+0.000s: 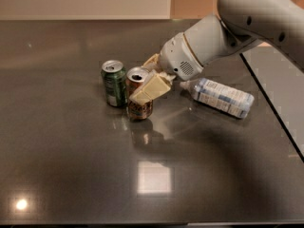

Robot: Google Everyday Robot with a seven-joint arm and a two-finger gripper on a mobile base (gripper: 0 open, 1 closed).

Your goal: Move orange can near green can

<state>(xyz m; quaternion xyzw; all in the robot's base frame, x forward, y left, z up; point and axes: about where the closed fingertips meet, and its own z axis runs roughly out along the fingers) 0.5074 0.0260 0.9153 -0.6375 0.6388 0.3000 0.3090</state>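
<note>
Opening its fingers around the orange can (138, 109), your hand (142, 82) leaves it upright just beside the green can (114, 83), apparently resting on the counter (95, 175). You seem to be at the placing step. The next move calls for opening the fingers further and backing off without nudging either can or the bottle (221, 96).

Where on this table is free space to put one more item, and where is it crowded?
Free: the table in front of the cans, and the left side beyond the green can. Crowded: the middle, where the gripper is releasing the orange can, with a plastic bottle at its right.
</note>
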